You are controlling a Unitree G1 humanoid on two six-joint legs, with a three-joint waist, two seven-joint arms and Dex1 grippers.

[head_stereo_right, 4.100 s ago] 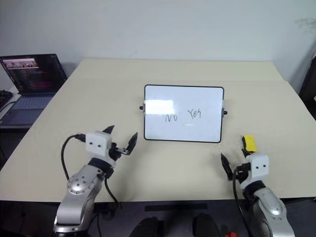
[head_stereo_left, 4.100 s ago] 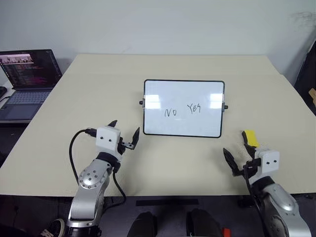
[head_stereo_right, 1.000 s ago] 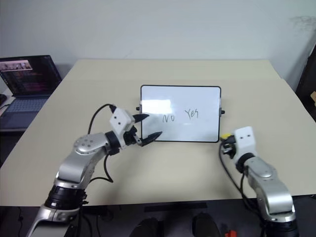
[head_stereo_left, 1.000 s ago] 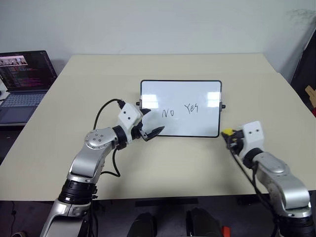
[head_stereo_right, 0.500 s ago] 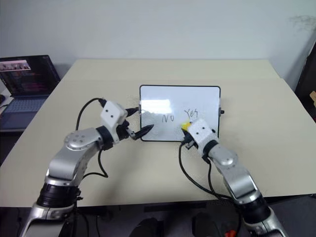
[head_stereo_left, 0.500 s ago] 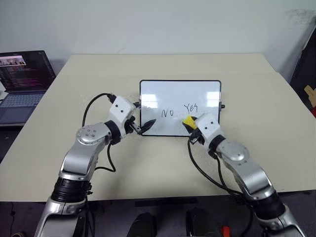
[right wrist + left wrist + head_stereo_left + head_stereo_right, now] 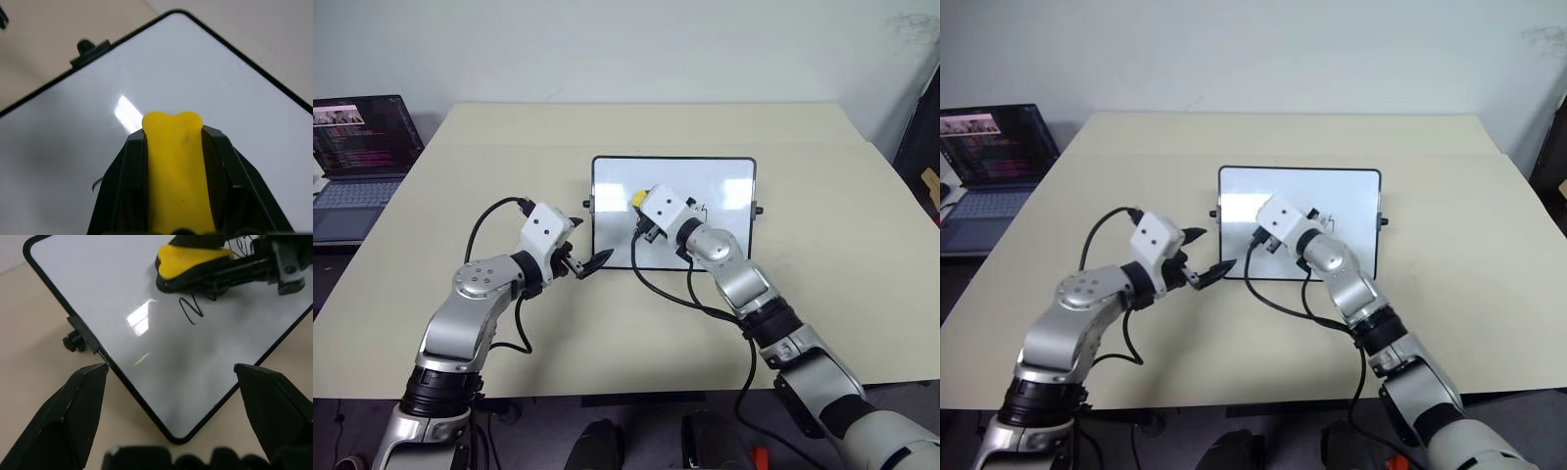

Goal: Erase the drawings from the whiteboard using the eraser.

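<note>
- Two arms are seen over the table (image 7: 822, 255) in the left eye view: the right gripper (image 7: 641, 204) is clamped on the eraser (image 7: 637, 199) and held at the left-middle of the whiteboard (image 7: 724, 176), which stands upright mid-table. The drawings (image 7: 703, 210) are mostly hidden behind the arm, so how much ink is left can't be told from here.
- Same scene in the right eye view: the left gripper (image 7: 1206, 254) is held just beside the board's lower left corner, fingers apart, nothing gripped. The board doesn't look pinned by it, so a sideways swipe could probably shove the whole board along. A laptop (image 7: 994, 147) is parked well off to the left, no risk there.
- From the left wrist view, a bit of the "No" scribble is seen just under the eraser, and the board's edge sits between the open fingers without being clearly touched.
- From the right wrist view, the yellow block is squeezed tight enough to bulge at its tip. If it's pressed at an angle, it could likely get twisted out of the grip, or the ink just smeared.
</note>
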